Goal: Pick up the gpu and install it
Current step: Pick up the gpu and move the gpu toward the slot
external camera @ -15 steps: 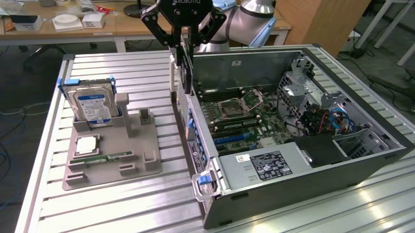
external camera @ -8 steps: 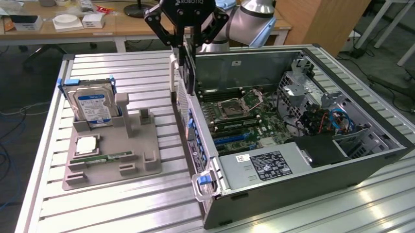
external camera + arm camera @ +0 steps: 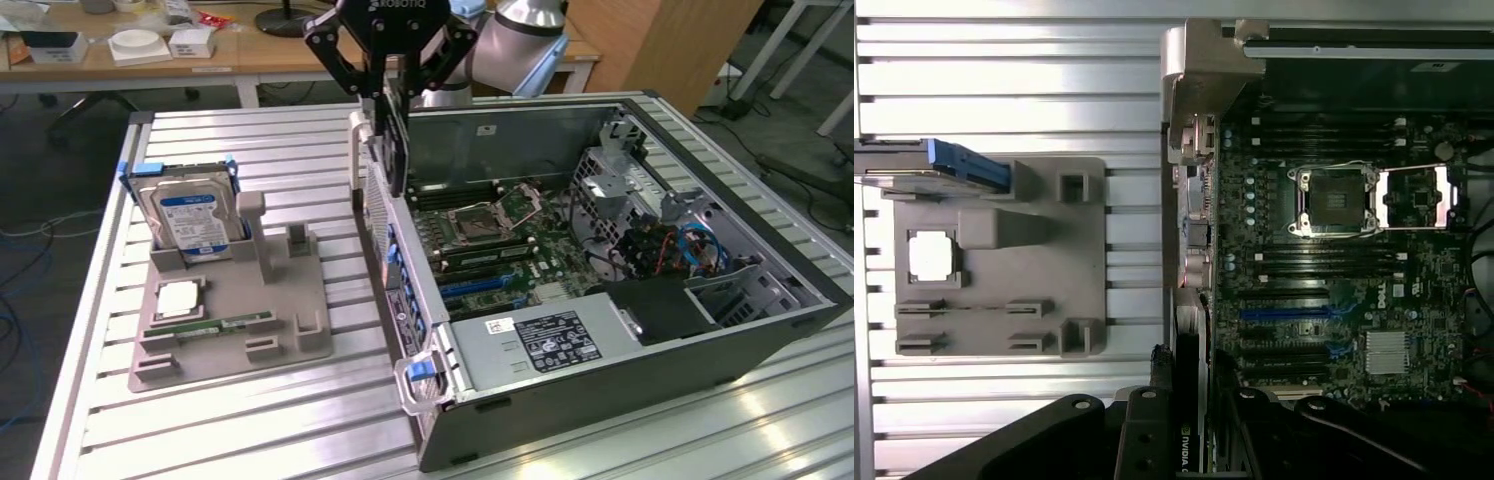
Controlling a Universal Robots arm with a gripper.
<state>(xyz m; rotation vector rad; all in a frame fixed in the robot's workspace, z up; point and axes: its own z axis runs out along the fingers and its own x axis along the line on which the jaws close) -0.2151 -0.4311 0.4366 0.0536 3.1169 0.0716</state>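
Found the gripper (image 3: 394,90) partly closed on the gpu (image 3: 388,150), pinched by its top edge (thin, stiff, light, probably fragile) above the case (image 3: 601,395).

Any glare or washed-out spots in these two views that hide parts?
Exterior view: glare streaks the table slats beside the computer case. Wrist view: the slats blow out to white, as does the chip on the grey tray; the held gpu sits in deep shadow.
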